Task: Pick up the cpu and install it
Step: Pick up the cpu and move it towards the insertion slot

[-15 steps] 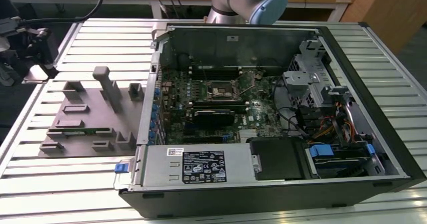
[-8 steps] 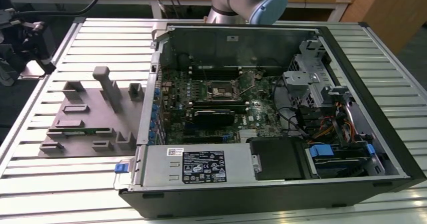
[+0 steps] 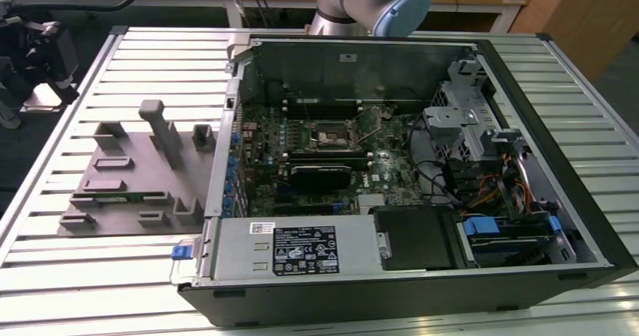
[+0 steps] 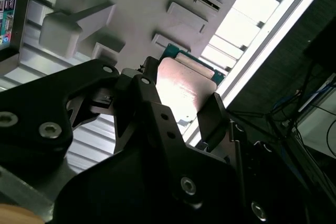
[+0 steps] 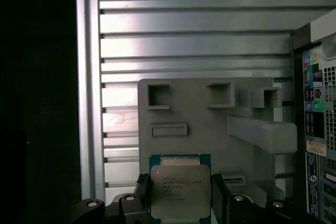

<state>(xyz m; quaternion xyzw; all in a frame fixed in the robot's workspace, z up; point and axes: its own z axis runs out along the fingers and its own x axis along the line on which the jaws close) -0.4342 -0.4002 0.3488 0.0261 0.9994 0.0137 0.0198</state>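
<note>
Pincer (image 5: pixel 180 205) narrow, apparently clamping cpu (image 5: pixel 180 190) by opposite edges; grey tray (image 5: pixel 194 119) beneath, slatted table (image 5: pixel 184 40) beyond tray edge.

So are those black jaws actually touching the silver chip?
Touching. In the first wrist view the jaws press against both side edges of the cpu, with no gap showing.

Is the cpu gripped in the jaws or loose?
Gripped: in the first wrist view the cpu sits between the gripper's jaws, one against each side.
</note>
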